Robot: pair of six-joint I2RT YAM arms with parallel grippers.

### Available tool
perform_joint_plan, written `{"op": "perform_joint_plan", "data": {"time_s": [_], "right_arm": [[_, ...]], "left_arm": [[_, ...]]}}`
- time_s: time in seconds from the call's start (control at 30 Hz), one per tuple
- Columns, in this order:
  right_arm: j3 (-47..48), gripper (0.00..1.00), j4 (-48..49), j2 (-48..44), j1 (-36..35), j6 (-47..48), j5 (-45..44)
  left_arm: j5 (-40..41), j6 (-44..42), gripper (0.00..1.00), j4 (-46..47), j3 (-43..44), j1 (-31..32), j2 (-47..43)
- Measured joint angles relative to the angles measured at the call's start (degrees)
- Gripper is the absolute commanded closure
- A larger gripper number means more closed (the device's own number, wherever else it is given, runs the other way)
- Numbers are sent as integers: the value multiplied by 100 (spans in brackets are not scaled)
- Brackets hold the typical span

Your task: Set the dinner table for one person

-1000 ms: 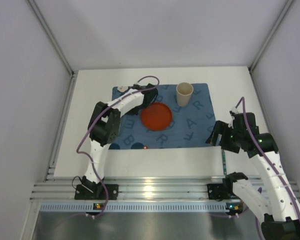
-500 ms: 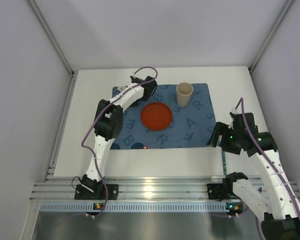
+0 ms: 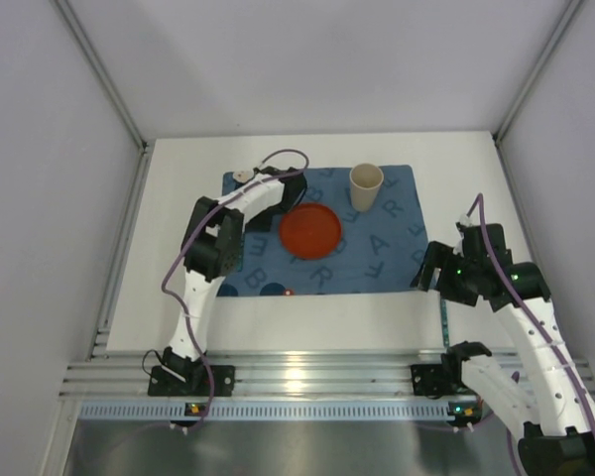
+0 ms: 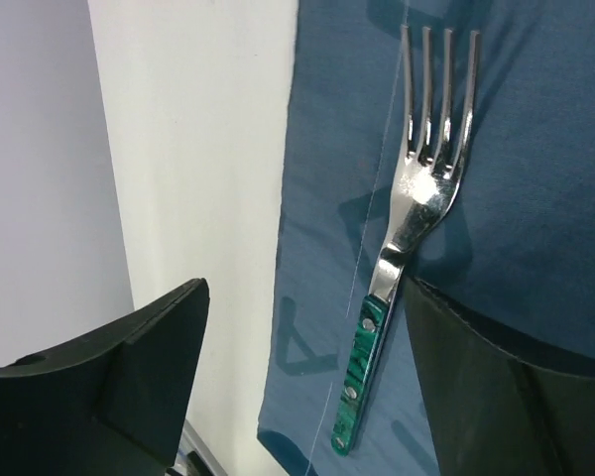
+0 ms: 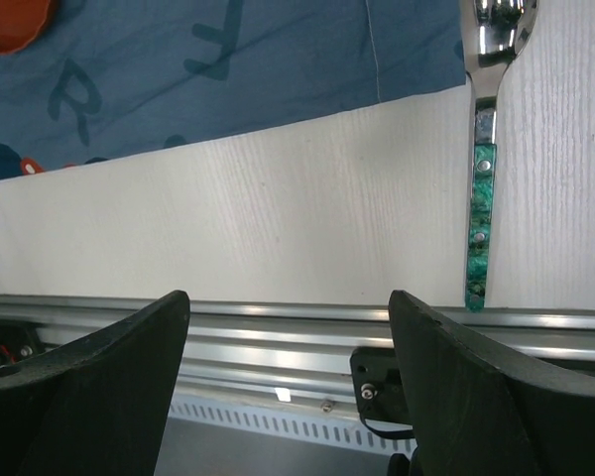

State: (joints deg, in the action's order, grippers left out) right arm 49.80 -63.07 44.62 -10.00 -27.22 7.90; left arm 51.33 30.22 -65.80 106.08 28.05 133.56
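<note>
On the white dinner table (image 3: 178, 248) lies a blue letter-printed placemat (image 3: 387, 248) with an orange plate (image 3: 310, 230) and a beige cup (image 3: 366, 185). A fork (image 4: 416, 198) with a green handle lies flat on the placemat, left of the plate. My left gripper (image 4: 305, 288) hovers open over it, and the handle is near the right finger (image 4: 496, 397), untouched. A green-handled spoon (image 5: 479, 198) rests on the bare table right of the placemat, pointing at the rail. My right gripper (image 5: 288, 297) stands open left of the spoon, holding nothing.
A ribbed aluminium rail (image 3: 297, 377) runs along the near edge, carrying both arm bases. Grey walls close in the left, right and back sides. The placemat's left edge (image 4: 283, 248) borders a strip of bare table (image 4: 198, 149).
My left gripper has opened above the fork, which still lies free on the placemat. The left wrist shifted slightly. The right arm has hardly moved.
</note>
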Motion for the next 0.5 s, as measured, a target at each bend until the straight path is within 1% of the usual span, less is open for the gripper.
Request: {"op": "perform_joint_plan", "data": {"time_s": [0.13, 0.23, 0.4, 0.5], "right_arm": [[17, 18, -4, 39, 0, 0, -96], [306, 18, -61, 289, 0, 2, -354], [1132, 17, -85, 1043, 2, -107, -1266], [1375, 18, -116, 1668, 66, -297, -1670]], "left_arm": [[-74, 17, 13, 9, -15, 11, -352], [-114, 28, 14, -9, -9, 52, -671], [-610, 114, 14, -118, -20, 181, -1405], [-1045, 144, 15, -24, -367, 306, -2065]]}}
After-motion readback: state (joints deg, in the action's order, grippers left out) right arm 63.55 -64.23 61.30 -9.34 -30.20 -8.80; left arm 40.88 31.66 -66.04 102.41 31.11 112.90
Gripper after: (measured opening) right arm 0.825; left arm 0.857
